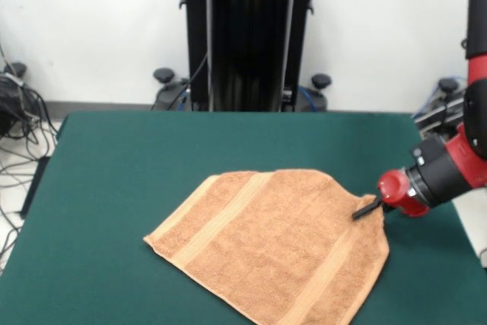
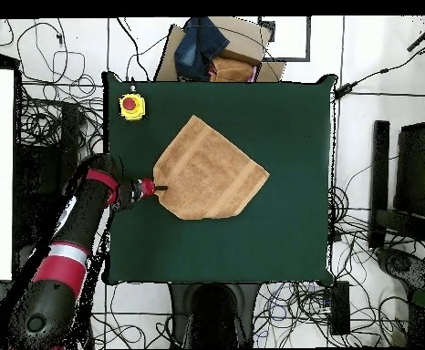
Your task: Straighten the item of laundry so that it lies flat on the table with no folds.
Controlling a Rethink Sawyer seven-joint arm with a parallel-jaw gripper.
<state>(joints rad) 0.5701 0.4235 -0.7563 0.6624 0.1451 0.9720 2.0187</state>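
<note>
**Towel spread on the green tabletop, gripper at its edge**

Nearest the front camera lies the light orange-tan towel (image 1: 278, 245), spread over the near-right part of the dark green tabletop (image 1: 114, 188). In this view its closest corner runs off the lower edge of the picture. Two woven stripe bands cross it on a diagonal, one toward the left end and one toward the right. The left side ends in a blunt edge, and the far left corner shows a thin doubled margin, as though a narrow strip is turned over there. The cloth otherwise looks mostly flat.

A little farther back, at the towel's right edge, the black tip of the gripper (image 1: 368, 208) meets the cloth where its outline draws up into a small peak. Behind the tip sits the red wrist, with the red and black arm (image 1: 449, 169) reaching in from the right. The gripper is closed on the cloth.

From overhead the towel (image 2: 207, 170) sits skewed like a diamond, somewhat toward the side where the arm (image 2: 75, 237) comes in, with the gripper (image 2: 158, 189) at that edge. A yellow box with a red button (image 2: 131, 106) stands on one tabletop (image 2: 280, 228) corner, well apart from the towel.

At the far side stands the black pedestal (image 1: 247, 36).
</note>
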